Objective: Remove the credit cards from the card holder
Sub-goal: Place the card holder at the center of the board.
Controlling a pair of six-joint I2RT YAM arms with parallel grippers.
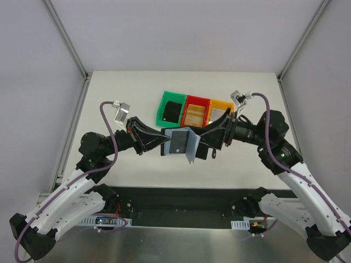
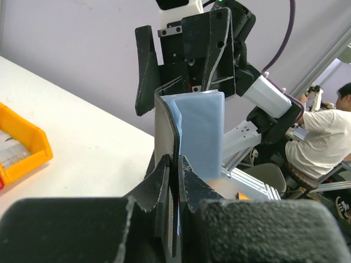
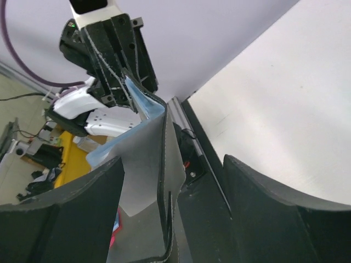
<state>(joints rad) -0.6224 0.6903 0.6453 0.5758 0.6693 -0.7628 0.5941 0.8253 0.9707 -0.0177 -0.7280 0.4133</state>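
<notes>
L gripper (image 2: 174,164) jaws are clamping tight on one end of the card holder (image 2: 200,129), holding it up off the bench (image 1: 126,98), over its middle, just nearside of the coloured bins (image 1: 196,97). Holder is hanging open, grey-blue lining showing. No card is showing outside it, so I'm judging opening as done & pulling cards as prob. all left to do. R gripper (image 3: 173,160) jaws are standing wide apart w/ the holder's free flap between them, gripping nothing. Can't tell if either finger is touching it.
</notes>
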